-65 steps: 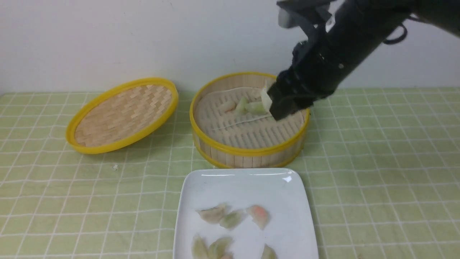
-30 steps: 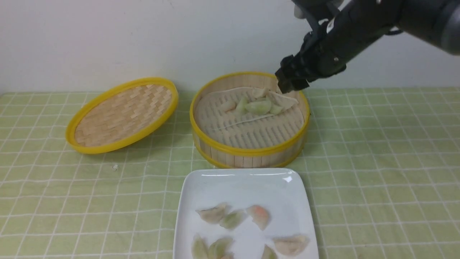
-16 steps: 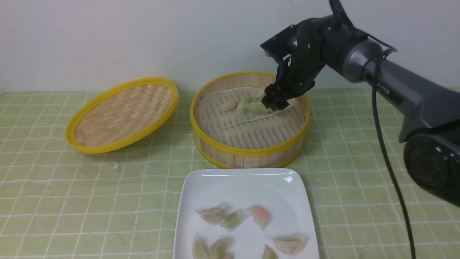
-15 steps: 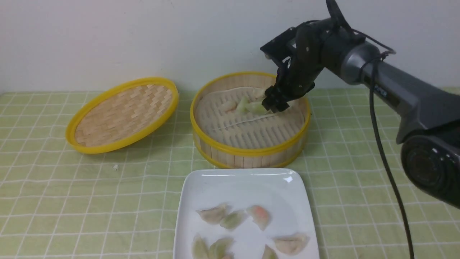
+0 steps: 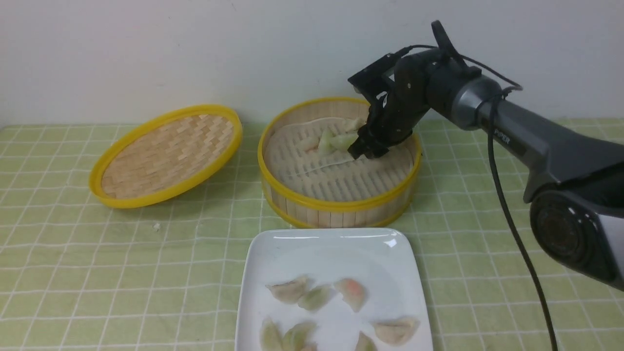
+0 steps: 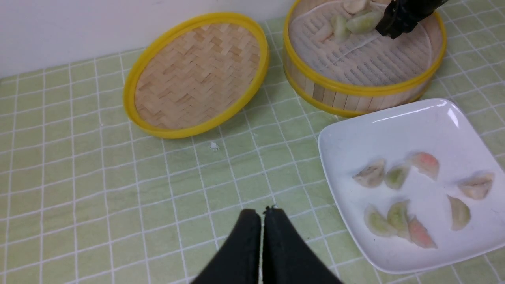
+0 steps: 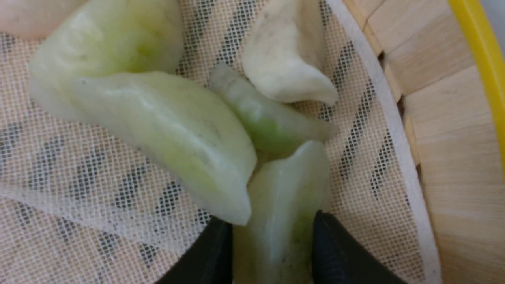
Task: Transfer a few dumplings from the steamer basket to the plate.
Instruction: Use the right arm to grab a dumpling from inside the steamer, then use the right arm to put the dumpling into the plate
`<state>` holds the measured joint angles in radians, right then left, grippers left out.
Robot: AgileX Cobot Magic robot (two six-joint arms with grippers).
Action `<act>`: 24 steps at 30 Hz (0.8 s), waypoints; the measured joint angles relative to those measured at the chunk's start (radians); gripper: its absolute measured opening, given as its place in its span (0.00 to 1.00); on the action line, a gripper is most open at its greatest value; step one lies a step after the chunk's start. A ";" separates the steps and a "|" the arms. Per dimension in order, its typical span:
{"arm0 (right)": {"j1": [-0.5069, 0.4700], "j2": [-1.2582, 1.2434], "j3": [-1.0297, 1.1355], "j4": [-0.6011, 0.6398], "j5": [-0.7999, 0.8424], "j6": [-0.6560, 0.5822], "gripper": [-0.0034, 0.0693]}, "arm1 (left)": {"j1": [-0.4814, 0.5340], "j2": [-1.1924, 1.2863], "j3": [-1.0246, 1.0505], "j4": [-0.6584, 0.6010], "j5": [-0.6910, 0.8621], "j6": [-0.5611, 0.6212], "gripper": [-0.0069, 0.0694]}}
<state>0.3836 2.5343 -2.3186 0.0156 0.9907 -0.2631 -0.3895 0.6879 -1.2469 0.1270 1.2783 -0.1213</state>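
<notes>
Right gripper [image 7: 272,240] is sitting low inside the steamer basket [image 5: 336,207], toward its far right part, and is pinching a green dumpling [image 7: 284,205]. One black fingertip is pressing on each flank, and the mesh liner [image 7: 79,205] is lying underneath. Dumpling's long axis is running straight out from between the jaws, so the squeeze is going across its thin width, which I judge a good grip direction. Its far tip is touching a big green dumpling [image 7: 169,134] and a slim green dumpling [image 7: 260,118], so a lift risks dragging those neighbours; can't tell if they are sticking. Plate [image 5: 326,248] is lying just beside the basket on the robot's near side, with several dumplings [image 6: 424,163] on it and its far part bare. Next move, my guess: straight up, then back toward the robot. Left gripper [image 6: 261,221] is hanging pressed together over the tablecloth [image 6: 118,197], holding nothing, well apart from the basket, so the right arm is the nearer one.
</notes>
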 joint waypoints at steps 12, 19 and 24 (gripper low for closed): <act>0.000 -0.203 0.001 0.041 0.253 0.054 0.37 | 0.000 0.000 0.000 0.001 0.000 0.000 0.08; 0.002 -0.465 0.134 0.195 0.256 0.087 0.37 | 0.000 0.000 0.000 0.000 0.000 0.000 0.08; 0.050 -0.677 0.438 0.278 0.256 0.084 0.37 | 0.000 0.000 0.000 -0.006 0.000 0.000 0.08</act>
<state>0.4335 1.8572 -1.8804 0.2938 1.2469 -0.1788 -0.3895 0.6879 -1.2469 0.1205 1.2783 -0.1213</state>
